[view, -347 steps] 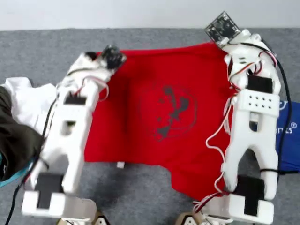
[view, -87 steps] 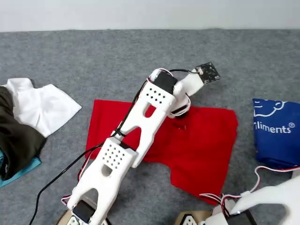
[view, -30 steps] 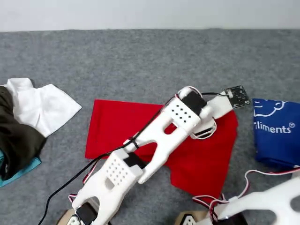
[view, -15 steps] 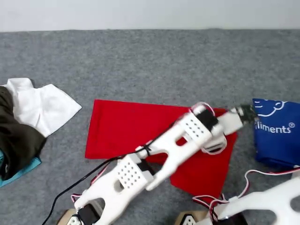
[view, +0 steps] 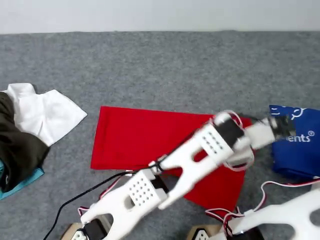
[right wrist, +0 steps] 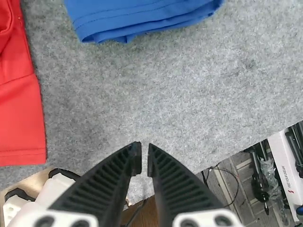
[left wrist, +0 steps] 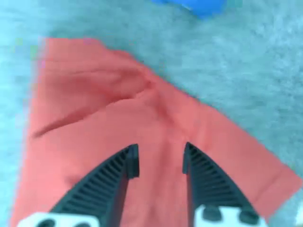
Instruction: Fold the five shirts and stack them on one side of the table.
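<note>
Nearest, by the table's (view: 175, 65) near right corner, the right gripper (right wrist: 143, 151) hangs over bare grey cover, its jaws almost closed on nothing.

Beyond it the red shirt (view: 140, 137) lies mid-table, folded to a long band. A flap juts toward the near edge at its right end.

The left gripper (left wrist: 160, 150) hovers above that right end, jaws partly open and empty. The folded blue shirt (view: 300, 155) sits just beside, at the right edge.

The step in hand looks like folding the red shirt's right end over toward the left.
- Come down on the hem itself rather than mid-cloth.
- Pinch every layer.
- Lift only slightly and carry it straight along the band so the edges line up.
- Keep clear of the blue shirt, which could snag.

At the left edge wait a white shirt (view: 45, 115) and a dark garment (view: 15, 145), both unfolded.
</note>
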Tool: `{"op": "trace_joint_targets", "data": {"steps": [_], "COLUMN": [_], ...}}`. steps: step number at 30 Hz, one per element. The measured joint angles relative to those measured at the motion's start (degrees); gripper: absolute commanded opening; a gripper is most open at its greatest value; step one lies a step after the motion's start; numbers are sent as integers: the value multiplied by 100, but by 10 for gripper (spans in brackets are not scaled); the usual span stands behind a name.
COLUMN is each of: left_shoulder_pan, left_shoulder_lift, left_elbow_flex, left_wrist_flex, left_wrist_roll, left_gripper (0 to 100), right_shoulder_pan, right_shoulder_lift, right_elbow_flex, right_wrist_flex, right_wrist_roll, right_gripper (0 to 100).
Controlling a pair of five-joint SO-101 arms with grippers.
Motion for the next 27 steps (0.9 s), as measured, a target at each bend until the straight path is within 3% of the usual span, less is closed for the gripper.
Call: {"op": "trace_joint_targets", "data": {"steps": [9, 13, 18, 27], "left_shoulder_pan": [-1099, -1143, -1152, -1143], "left_shoulder_lift": [0, 0, 0, -237], "left_elbow_flex": [642, 1451, 2295, 2462], "left_wrist_flex": [35, 35, 26, 26], "left_wrist_roll": [-9, -18, -123, -132], "left_gripper": [124, 54, 49, 52], "right_shoulder_pan": [0, 0, 0, 0], "right_shoulder_lift": [0, 0, 0, 0], "right_elbow_flex": [0, 0, 0, 0], "right_wrist_flex": [0, 0, 0, 0], "right_wrist_roll": [0, 0, 0, 0], "right_gripper": [41, 41, 41, 41]}}
